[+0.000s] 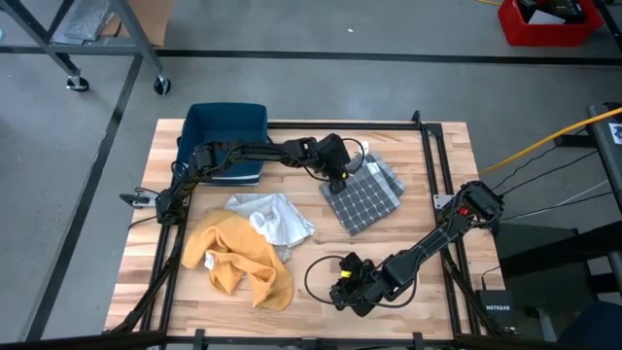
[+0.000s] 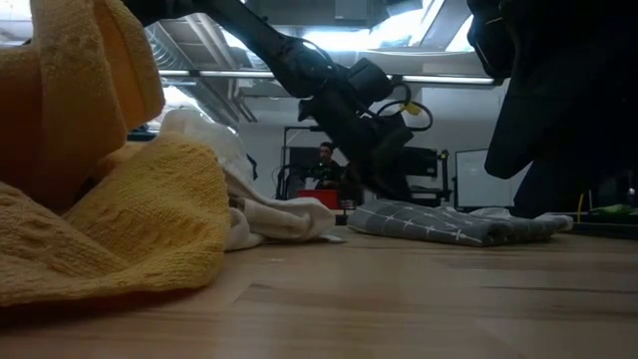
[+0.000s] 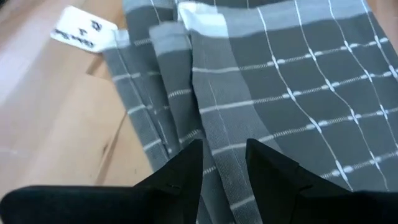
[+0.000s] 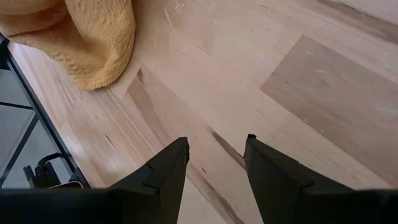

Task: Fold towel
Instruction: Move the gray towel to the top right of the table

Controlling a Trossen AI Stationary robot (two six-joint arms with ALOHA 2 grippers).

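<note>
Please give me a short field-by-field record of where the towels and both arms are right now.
grey towel: folded, flat on table's far right part
left pincer: open, over grey towel's edge
right pincer: open, empty, above bare table near front edge
yellow towel: crumpled heap, front left
white cloth: crumpled, between yellow and grey towels
blue bin: far left corner
</note>
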